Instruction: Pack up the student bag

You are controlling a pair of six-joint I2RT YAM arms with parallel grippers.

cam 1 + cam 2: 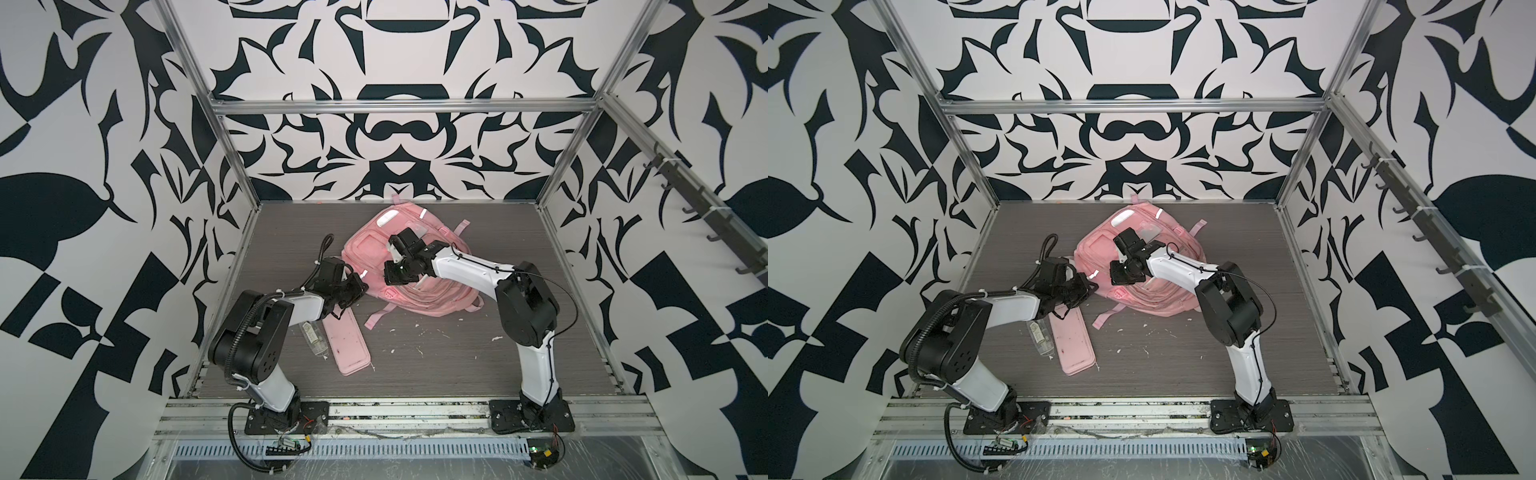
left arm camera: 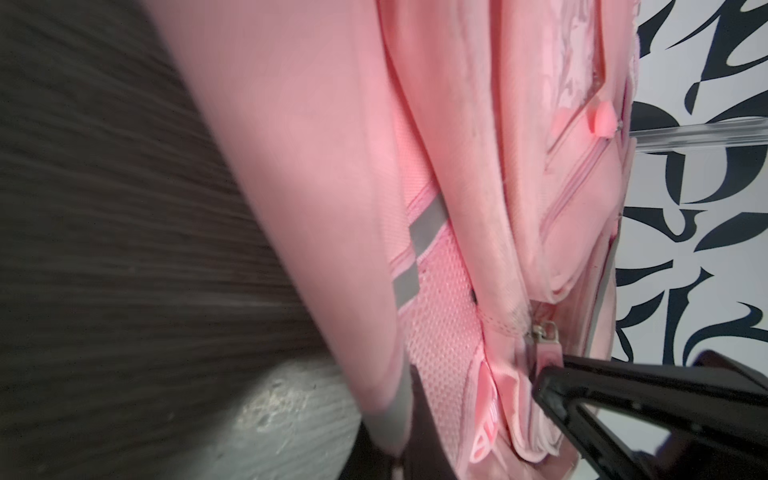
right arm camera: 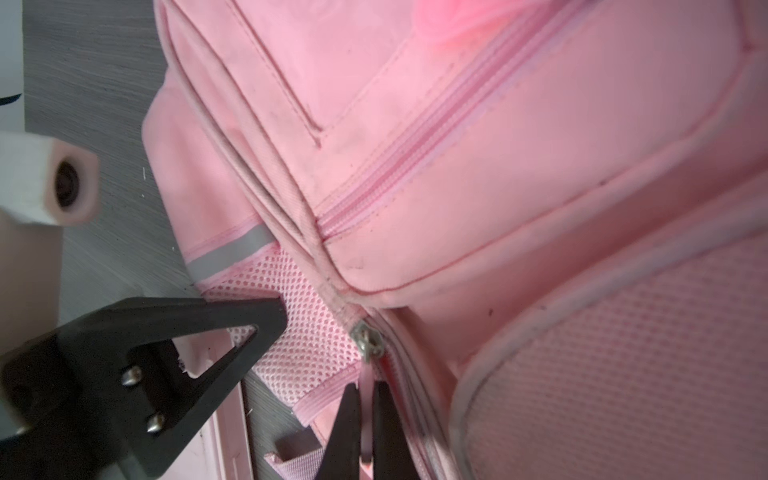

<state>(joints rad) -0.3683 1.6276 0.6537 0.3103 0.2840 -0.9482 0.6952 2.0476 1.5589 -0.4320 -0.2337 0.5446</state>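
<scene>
Working on the bag (image 1: 365,253), lying front up on the far middle of the table (image 1: 436,353). Pinching the pink zip pull (image 3: 368,374) with the right fingers (image 3: 349,436), closed tight on it, just short of the metal slider (image 3: 368,340) at the bag's near-left corner. Clamping the bag's side fabric by the mesh pocket, just left of the slider, with the left fingers (image 3: 199,313), likewise fully closed. Judging the zip track as running from the slider rightward along the bag's near edge, so likely calling for a pull to the right, away from the anchoring left fingers, on the right arm's own side.
</scene>
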